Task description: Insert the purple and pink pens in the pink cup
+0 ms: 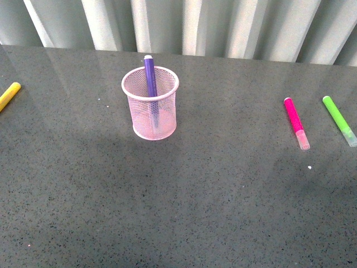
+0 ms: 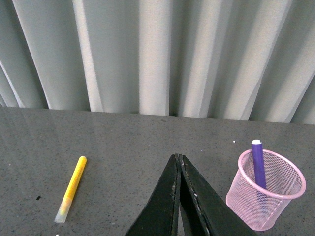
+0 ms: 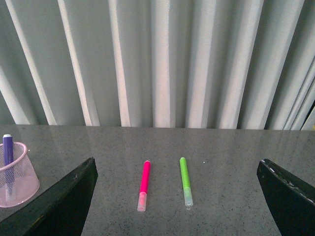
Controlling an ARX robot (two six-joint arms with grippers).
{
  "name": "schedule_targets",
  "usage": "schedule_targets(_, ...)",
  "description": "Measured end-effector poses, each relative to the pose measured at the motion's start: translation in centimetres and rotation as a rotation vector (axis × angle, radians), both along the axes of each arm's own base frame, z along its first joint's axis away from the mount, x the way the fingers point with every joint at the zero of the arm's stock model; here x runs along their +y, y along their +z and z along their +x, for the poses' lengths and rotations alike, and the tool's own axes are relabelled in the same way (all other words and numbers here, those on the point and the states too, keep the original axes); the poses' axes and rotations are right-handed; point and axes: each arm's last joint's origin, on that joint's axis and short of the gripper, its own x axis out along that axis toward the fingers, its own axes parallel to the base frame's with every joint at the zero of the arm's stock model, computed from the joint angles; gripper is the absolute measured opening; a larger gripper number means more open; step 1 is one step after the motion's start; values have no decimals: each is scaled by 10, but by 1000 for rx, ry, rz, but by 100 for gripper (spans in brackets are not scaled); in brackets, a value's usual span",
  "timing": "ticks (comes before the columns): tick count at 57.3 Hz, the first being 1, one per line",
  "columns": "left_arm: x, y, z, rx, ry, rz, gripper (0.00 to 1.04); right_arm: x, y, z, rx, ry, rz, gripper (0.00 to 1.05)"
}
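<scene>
The pink cup (image 1: 150,103) stands upright on the grey table, left of centre. The purple pen (image 1: 150,78) stands inside it, leaning on the far rim. The pink pen (image 1: 296,123) lies flat on the table at the right, cap toward me. Neither gripper shows in the front view. My left gripper (image 2: 177,162) is shut and empty, with the cup (image 2: 265,195) and purple pen (image 2: 258,167) beside it. My right gripper (image 3: 177,196) is open wide and empty, and the pink pen (image 3: 144,184) lies between its fingers, farther out; the cup (image 3: 15,172) shows at the edge.
A yellow marker (image 1: 9,95) lies at the table's left edge, also in the left wrist view (image 2: 72,188). A lime-green marker (image 1: 338,120) lies right of the pink pen, also in the right wrist view (image 3: 185,181). A grey pleated curtain (image 1: 184,25) hangs behind the table.
</scene>
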Motion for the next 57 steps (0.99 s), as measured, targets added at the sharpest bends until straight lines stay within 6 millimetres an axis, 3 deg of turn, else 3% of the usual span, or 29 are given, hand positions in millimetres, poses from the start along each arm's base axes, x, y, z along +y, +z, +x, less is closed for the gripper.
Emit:
schedule_targets(9, 12, -1, -18, 5, 5, 0, 4, 0, 0, 0, 0, 0, 0, 98)
schedule_targets(19, 13, 0, -34, 1, 4, 1, 4, 0, 0, 0, 0, 0, 0, 98)
schedule_targets(57, 13, 7, -68, -19, 4, 0, 4, 0, 0, 0, 0, 0, 0, 98)
